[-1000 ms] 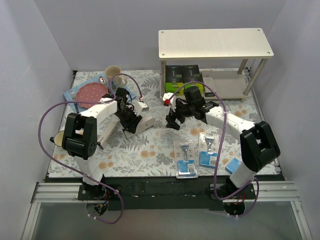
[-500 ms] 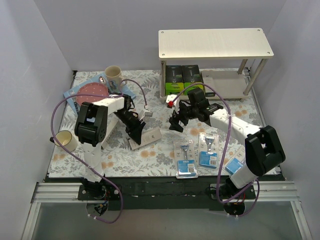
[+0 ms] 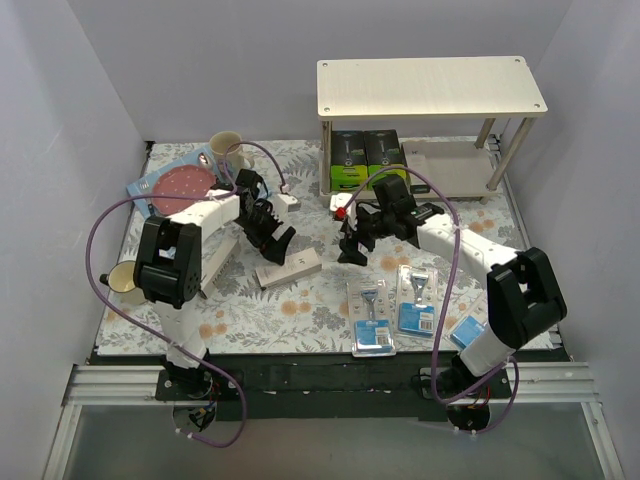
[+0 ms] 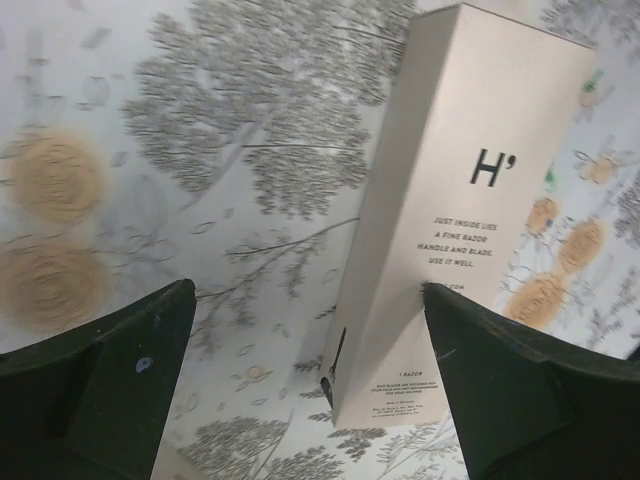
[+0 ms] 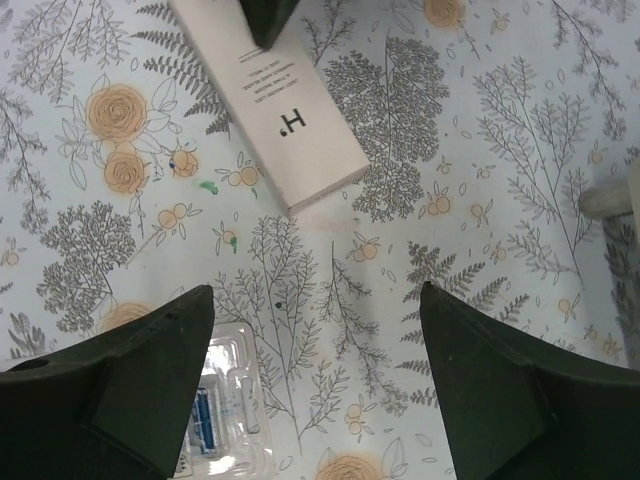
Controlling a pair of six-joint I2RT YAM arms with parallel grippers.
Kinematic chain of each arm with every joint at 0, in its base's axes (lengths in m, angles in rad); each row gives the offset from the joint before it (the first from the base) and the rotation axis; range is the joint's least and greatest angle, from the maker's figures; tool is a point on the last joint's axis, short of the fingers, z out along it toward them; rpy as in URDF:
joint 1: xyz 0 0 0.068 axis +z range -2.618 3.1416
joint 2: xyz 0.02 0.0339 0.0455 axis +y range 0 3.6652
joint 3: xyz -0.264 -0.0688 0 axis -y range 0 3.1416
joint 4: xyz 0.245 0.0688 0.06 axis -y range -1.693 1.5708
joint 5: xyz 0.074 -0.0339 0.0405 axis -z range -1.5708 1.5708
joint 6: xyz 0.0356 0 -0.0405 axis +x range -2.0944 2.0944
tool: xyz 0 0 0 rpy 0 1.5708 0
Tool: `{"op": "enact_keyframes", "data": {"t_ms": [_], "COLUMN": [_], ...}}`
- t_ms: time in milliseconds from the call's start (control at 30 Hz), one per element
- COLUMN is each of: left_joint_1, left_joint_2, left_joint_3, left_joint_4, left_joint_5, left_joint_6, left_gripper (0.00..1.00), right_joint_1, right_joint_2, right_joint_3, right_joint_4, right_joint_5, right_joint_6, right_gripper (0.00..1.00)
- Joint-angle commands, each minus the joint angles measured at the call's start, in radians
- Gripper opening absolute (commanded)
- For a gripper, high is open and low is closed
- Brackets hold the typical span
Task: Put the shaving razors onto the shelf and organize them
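Observation:
A slim white HARRY'S razor box lies flat on the floral tablecloth, free of both grippers. My left gripper hangs open just above its far-left end. In the left wrist view the box lies under the gripper, whose right finger overlaps its corner. My right gripper is open over bare cloth; its view shows the box ahead and a blister pack at lower left. Three blue-carded blister packs lie near the front. The shelf holds two black-and-green boxes on its lower board.
A cream mug and a pink speckled plate sit at the back left. A small cup stands at the left edge. Another white box lies under the left arm. A small red-and-white camera sits on the right wrist.
The left gripper carried the white box toward the front, opened and let it go. The box now lies flat and the gripper has drawn back. The right gripper barely moved.

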Motion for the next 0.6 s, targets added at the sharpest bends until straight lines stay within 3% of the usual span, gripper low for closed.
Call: {"op": "enact_keyframes", "data": {"t_ms": [0, 167, 400, 567], "left_joint_1": [0.017, 0.031, 0.033, 0.039], "left_joint_2": [-0.156, -0.284, -0.431, -0.486], "left_joint_3": [0.005, 0.010, -0.025, -0.053], "left_joint_4": [0.175, 0.203, 0.183, 0.180], "left_joint_5": [-0.142, -0.189, -0.223, -0.252], "left_joint_6": [-0.096, -0.292, -0.438, -0.437], "left_gripper": [0.98, 0.98, 0.98, 0.98], "right_joint_1": [0.018, 0.072, 0.139, 0.168], "right_joint_2": [0.101, 0.253, 0.405, 0.462], "right_joint_3": [0.117, 0.310, 0.404, 0.439], "right_joint_4": [-0.134, -0.309, -0.372, -0.325], "right_joint_5": [-0.121, -0.158, -0.144, -0.130], "right_joint_6": [-0.247, -0.480, -0.583, -0.534], "right_gripper": [0.90, 0.91, 0.91, 0.91]}}
